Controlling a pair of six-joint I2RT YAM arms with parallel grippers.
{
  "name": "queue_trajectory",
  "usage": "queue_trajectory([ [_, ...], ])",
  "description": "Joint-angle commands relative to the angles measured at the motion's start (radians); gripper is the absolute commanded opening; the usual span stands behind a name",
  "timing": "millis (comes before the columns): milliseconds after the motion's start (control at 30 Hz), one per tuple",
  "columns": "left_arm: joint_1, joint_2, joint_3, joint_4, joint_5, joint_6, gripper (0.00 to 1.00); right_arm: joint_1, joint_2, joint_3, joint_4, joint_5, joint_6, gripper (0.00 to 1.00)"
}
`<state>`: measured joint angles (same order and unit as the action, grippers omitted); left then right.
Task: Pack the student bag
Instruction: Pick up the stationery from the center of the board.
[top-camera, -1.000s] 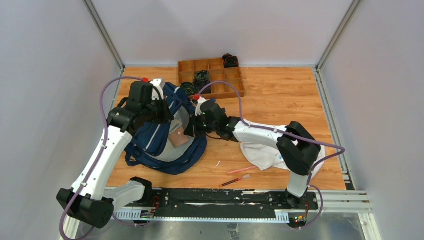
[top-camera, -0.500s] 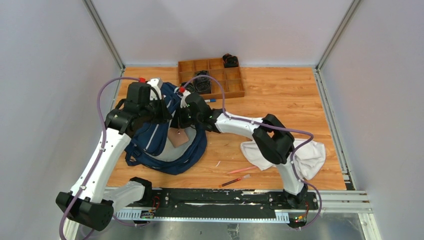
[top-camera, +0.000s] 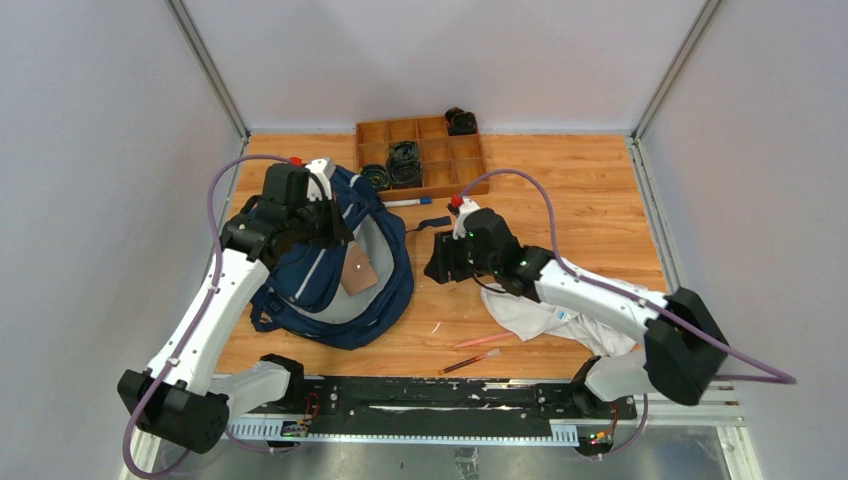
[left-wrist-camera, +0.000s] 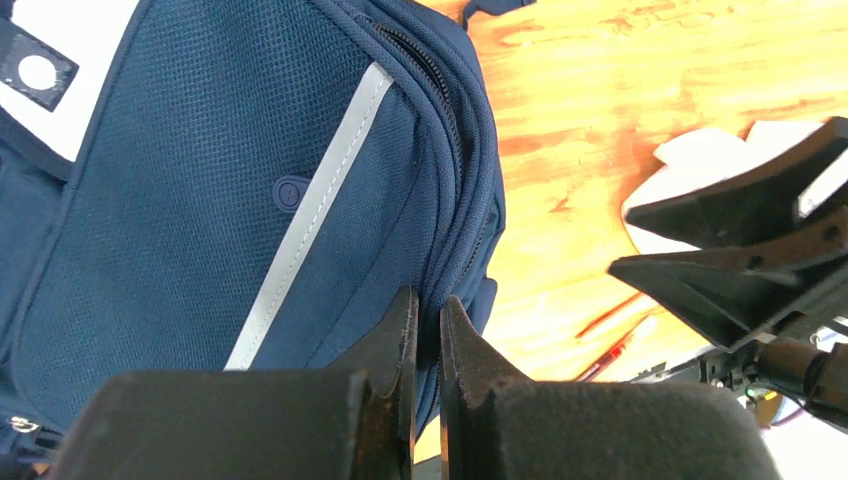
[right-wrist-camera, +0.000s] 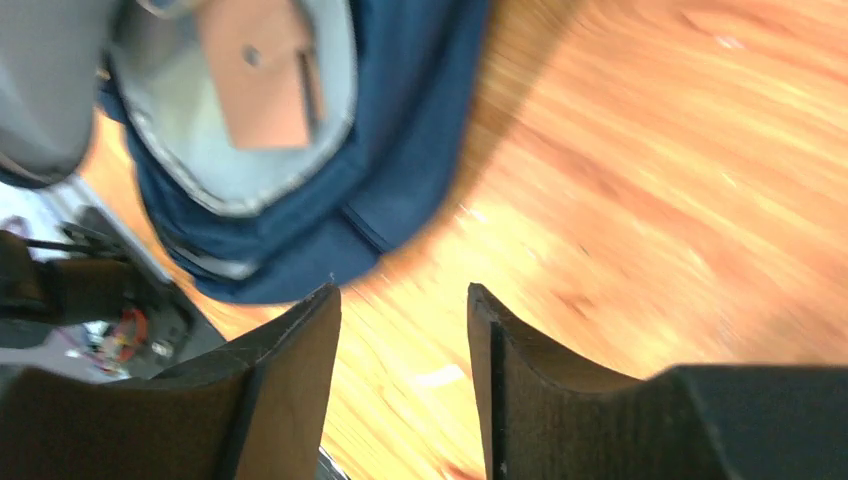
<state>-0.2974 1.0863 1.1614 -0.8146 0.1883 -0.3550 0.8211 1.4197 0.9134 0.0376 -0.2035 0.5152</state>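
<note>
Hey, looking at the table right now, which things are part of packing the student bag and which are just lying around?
Part of the job: student bag, gripped by the left fingers; brown flat item inside it; open, empty right fingers; probably the red pens.
Probably just lying about: wooden tray; white cloth.

The student bag (top-camera: 385, 300) lies on the left of the surface (top-camera: 570, 200). Behind it and to the right, at the far edge, sits a compartment tray (top-camera: 440, 190). A marker (top-camera: 405, 202) lies between them. A cloth (top-camera: 530, 315) lies right of the bag. What appear to be two pens (top-camera: 468, 361) lie nearer the front.
</note>
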Motion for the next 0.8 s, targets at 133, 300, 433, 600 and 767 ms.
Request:
queue_trajectory([
  [133,-0.021,0.101,-0.036,0.164,0.166,-0.054,0.00,-0.052,-0.256,-0.151,-0.354,0.267,-0.074,0.57],
  [300,-0.116,0.203,-0.067,0.215,0.175,-0.044,0.59,-0.089,-0.336,-0.172,-0.516,0.296,-0.023,0.57],
  [433,-0.164,0.260,-0.067,0.207,0.207,-0.012,0.70,-0.074,-0.383,-0.185,-0.645,0.260,0.001,0.56],
  [600,-0.183,0.181,-0.022,0.175,0.082,0.020,0.69,-0.005,-0.374,-0.209,-0.708,0.270,0.058,0.54],
  [767,-0.174,0.029,0.014,0.145,-0.118,0.004,0.71,0.199,-0.266,-0.165,-0.677,0.318,-0.004,0.58],
])
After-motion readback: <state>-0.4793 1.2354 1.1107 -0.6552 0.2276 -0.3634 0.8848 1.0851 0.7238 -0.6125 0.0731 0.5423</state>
